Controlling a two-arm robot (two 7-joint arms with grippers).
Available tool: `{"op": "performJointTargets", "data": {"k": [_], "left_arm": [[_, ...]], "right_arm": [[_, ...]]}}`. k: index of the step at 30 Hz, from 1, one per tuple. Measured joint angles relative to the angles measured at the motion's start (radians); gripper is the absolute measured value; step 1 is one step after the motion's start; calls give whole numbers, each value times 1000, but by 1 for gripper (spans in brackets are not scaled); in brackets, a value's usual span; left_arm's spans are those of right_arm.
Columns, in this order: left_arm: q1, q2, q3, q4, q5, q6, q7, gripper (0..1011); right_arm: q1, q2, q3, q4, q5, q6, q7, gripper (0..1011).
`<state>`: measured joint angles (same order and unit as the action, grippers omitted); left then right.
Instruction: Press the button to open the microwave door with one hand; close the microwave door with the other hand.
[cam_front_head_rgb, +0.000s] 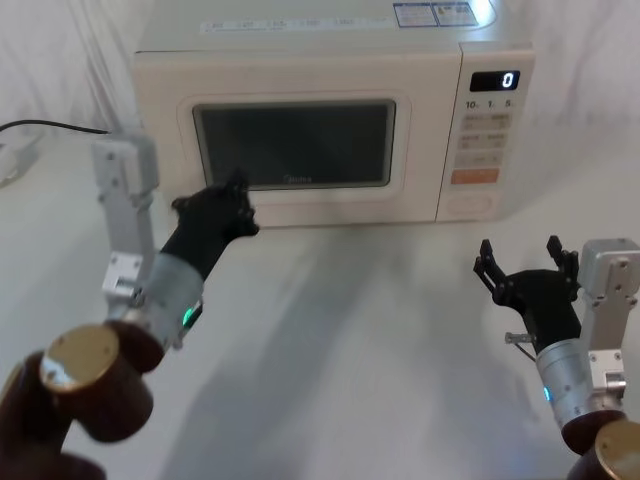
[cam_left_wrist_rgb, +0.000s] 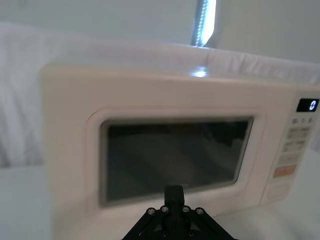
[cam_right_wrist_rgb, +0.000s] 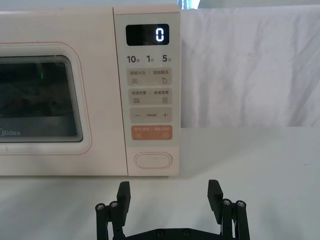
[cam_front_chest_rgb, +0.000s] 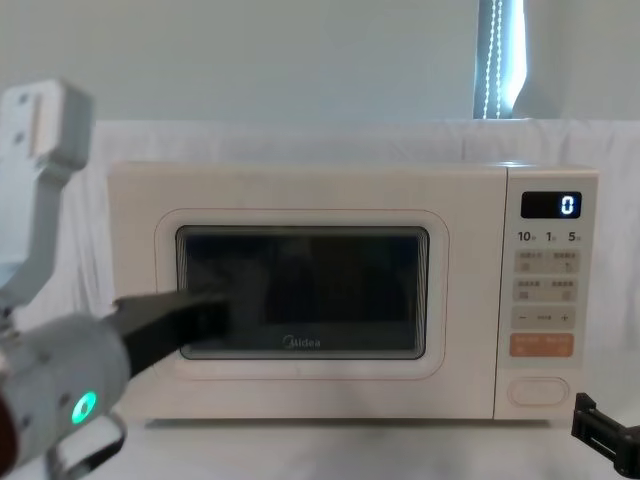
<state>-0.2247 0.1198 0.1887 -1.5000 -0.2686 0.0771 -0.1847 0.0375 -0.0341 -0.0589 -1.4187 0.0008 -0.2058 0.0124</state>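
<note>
The microwave door (cam_front_head_rgb: 300, 150) sat shut. The left gripper (cam_front_head_rgb: 232, 198), fingers pressed together, was in the air short of it; the right gripper (cam_front_head_rgb: 527, 262) waited spread.

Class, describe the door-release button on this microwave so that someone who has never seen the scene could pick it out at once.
Find the cream microwave on the table, then the narrow control panel beside its windowed door, under the display showing 0. The button is the lowest key there, just below the orange key. It alone is plain, unlabelled, pill-shaped and cream.
</note>
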Motion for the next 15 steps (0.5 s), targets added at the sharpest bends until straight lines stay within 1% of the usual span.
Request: {"op": "performJointTargets", "data": {"k": [1,2,4,9,10,11,15], "left_arm": [[10,1,-3,-5,-2,-2,2,0],[34,6,-10,-17,-5,-9,9,0],[54,8,-16,-27,-8,-14,15,0],[136,18,-44,-71,-25,-23,32,0],[136,18,-44,-71,-25,-23,32,0],[153,19,-51,-80,-30,-23,36,0],[192,21,-65,-102,-36,-30,45,0]], "right_arm": [[0,0,0,0,0,0,0,1002],[0,0,0,0,0,0,0,1002],[0,0,0,0,0,0,0,1002],[0,0,0,0,0,0,0,1002],[0,0,0,0,0,0,0,1002],[0,0,0,0,0,0,0,1002],[0,0,0,0,0,0,0,1002]]}}
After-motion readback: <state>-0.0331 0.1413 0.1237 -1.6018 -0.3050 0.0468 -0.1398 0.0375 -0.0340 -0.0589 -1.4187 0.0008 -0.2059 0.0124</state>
